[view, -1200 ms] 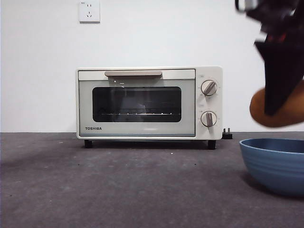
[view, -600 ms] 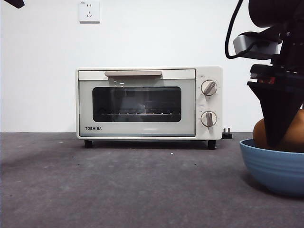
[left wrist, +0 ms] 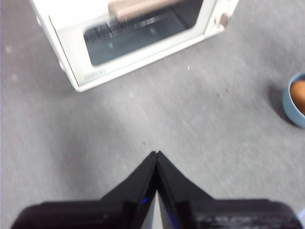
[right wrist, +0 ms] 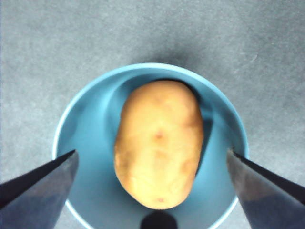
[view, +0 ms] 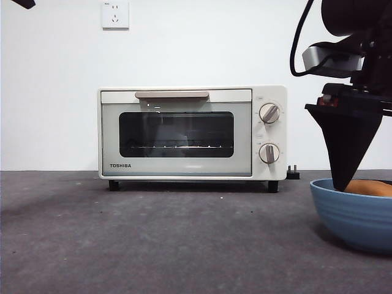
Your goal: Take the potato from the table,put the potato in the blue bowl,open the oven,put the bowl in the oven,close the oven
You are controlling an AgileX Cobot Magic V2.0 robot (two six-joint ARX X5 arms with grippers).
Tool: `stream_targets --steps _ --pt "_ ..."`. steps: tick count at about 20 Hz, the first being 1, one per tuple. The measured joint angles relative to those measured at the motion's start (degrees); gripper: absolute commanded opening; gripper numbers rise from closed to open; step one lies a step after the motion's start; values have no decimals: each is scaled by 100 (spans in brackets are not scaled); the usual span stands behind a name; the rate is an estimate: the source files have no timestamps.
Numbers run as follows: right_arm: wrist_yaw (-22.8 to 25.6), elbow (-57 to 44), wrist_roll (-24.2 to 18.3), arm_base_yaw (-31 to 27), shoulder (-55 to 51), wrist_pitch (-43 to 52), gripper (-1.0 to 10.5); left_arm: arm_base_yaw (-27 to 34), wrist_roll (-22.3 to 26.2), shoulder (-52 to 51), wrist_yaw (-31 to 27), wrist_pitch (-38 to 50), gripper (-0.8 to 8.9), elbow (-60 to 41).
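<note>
The potato (right wrist: 158, 143) lies in the blue bowl (right wrist: 90, 119), free of both jaws. My right gripper (right wrist: 152, 160) hangs straight over it, open, with its jaws spread wide to either side. In the front view the bowl (view: 352, 211) stands at the right edge with the potato (view: 370, 187) just showing over its rim, under the dark right gripper (view: 346, 147). The cream-white oven (view: 192, 132) stands shut at the back of the table (view: 153, 239). My left gripper (left wrist: 156, 155) is shut and empty, high above the table in front of the oven (left wrist: 128, 36).
A wall socket (view: 115, 13) sits high on the white wall. A black plug (view: 293, 172) lies beside the oven's right foot. Bare table stretches between the oven and the bowl (left wrist: 295, 98).
The right gripper came down with the potato, opened its jaws and let it drop. The potato now lies low in the bowl. The left arm has moved only slightly.
</note>
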Motion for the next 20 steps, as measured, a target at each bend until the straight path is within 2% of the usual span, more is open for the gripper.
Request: stream_targets --steps 5,6,7,9,10,15,18,20 --pt "0 387 0 2 -225 -638 559 -2 -125 326 11 590 -6 0" --pt "-2 570 0 2 -345 -758 509 -2 -219 452 105 761 -6 2" --pt "0 750 0 2 -496 -870 386 -2 -308 612 317 949 -6 2" --pt "-42 1069 48 2 -837 -1071 26 -2 -459 994 798 1410 -6 2" --pt "-44 1189 107 2 -1021 -1132 -5 -13 -568 1187 866 1685 -6 2" --pt "-195 1320 573 2 -1976 -1161 -8 -122 -918 2063 901 3047 -6 26" --pt "-195 1318 890 2 -2400 -1196 -8 -181 -953 2741 1270 3211 -6 374" --pt "-195 1318 1058 2 -2627 -1235 -8 -225 -955 3222 1325 3211 -6 841"
